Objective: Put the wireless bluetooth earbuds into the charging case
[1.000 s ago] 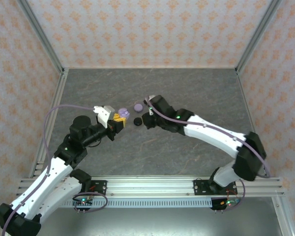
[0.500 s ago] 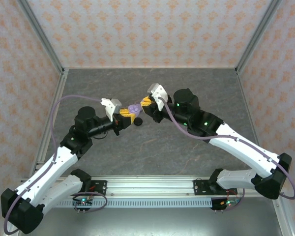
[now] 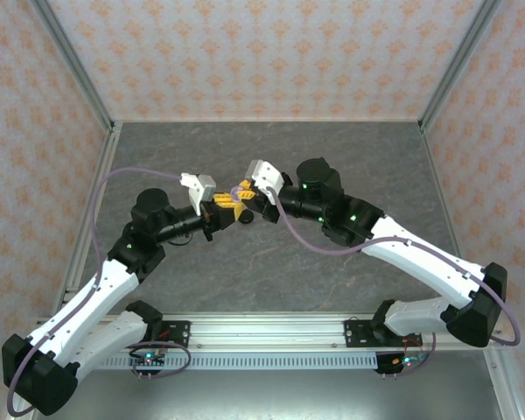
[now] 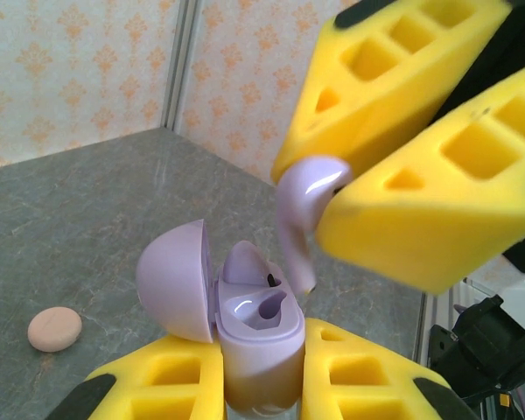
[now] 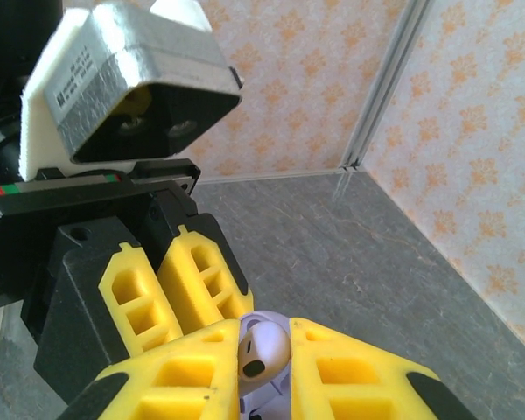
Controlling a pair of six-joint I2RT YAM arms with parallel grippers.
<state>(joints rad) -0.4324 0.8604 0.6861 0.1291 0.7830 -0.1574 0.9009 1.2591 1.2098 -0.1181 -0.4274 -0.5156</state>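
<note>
Over mid-table we see our left gripper clamped on the open lavender charging case, and just right and slightly farther our right gripper pinches a lavender earbud, stem down, close above the case's rim.

**A:** How's the light?

**B:** Bright and even, coming from above. The grey table has only faint, soft shadows beneath the arms.

**A:** Any glare?

**B:** There are small white highlights on the glossy earbud and inside the open case in the left wrist view.

**A:** And the focus?

**B:** The top view is sharp across the frame. In the left wrist view the yellow pads nearest the lens are soft-edged, and the pink disc on the table is slightly blurred. In the right wrist view the pads along the bottom edge are soft too, while the patterned wall is fairly clear.
</note>
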